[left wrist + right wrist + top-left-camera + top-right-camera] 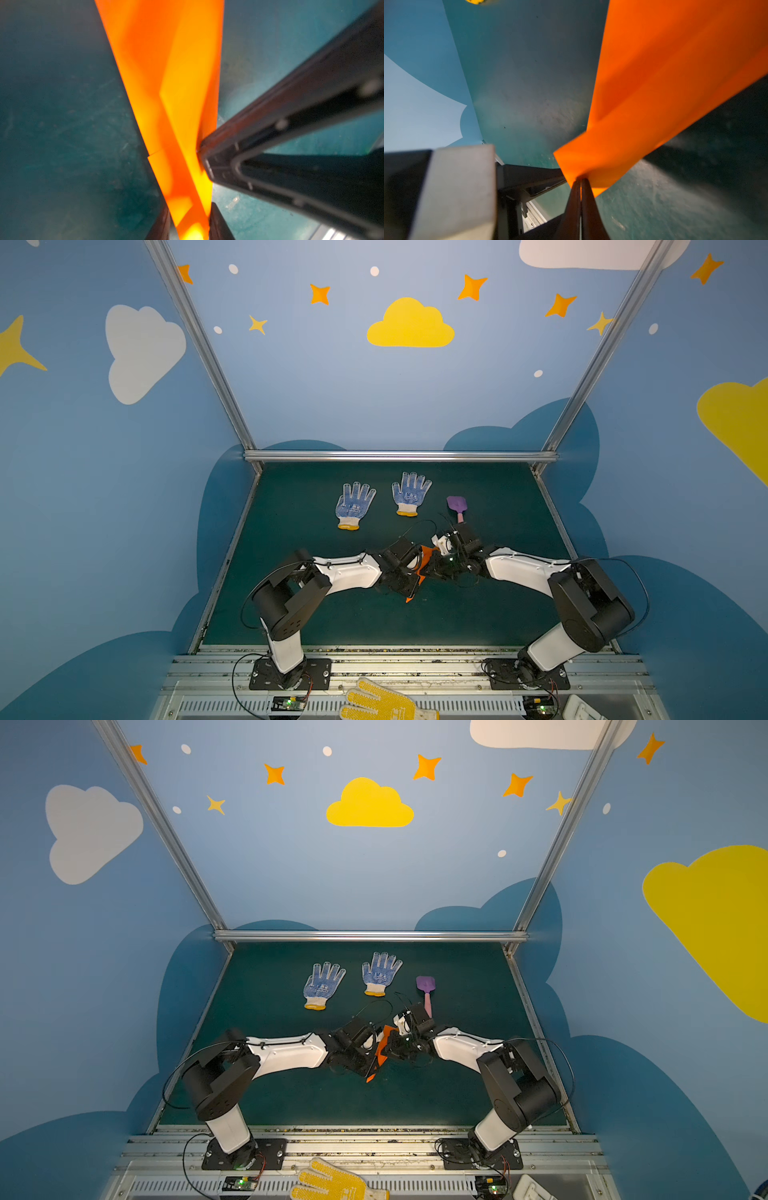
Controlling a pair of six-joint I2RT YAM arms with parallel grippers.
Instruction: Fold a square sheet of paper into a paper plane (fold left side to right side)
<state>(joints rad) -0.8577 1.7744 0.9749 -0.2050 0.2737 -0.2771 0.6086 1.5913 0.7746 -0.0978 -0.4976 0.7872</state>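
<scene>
Right wrist, low centre: our right gripper [580,182] clamps the paper plane [664,72], nearly finished we judge; left gripper [190,220] straddles it, hold unclear.

Dark green table [316,614]. Lying flat on it, toward the back: purple shovel [457,506]; blue-dotted glove [410,494] near shovel; second glove [354,506] beyond it, farther from shovel. None touching.

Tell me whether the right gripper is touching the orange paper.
Touching: the right wrist view shows the right gripper pinching the orange paper between closed fingers.
</scene>
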